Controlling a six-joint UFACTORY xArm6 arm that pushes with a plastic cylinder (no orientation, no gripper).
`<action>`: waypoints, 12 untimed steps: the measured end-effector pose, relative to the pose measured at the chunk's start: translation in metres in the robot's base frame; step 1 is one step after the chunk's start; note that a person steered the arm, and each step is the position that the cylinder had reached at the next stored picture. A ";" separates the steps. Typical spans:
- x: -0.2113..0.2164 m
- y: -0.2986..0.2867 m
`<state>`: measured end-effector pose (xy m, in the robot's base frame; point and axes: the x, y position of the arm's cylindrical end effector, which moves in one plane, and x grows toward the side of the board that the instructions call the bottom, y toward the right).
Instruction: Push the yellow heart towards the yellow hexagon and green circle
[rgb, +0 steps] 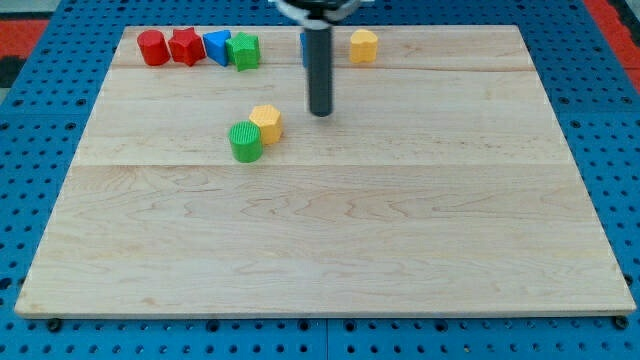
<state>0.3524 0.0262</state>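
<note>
The yellow heart (364, 45) sits near the view's top, right of centre. The yellow hexagon (266, 123) and the green circle (245, 141) touch each other left of centre, the circle at the hexagon's lower left. My tip (320, 113) rests on the board just right of the hexagon, with a small gap. It is below and to the left of the heart and touches no block. The dark rod rises from the tip to the view's top edge.
A row of blocks lies along the top left: a red circle (152, 47), a red star (186, 46), a blue triangle (216, 46) and a green star (243, 50). A blue block (303, 47) is mostly hidden behind the rod. The wooden board (330, 250) sits on a blue pegboard.
</note>
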 end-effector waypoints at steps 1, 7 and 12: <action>-0.048 0.061; -0.055 0.023; 0.046 0.015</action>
<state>0.3983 0.0415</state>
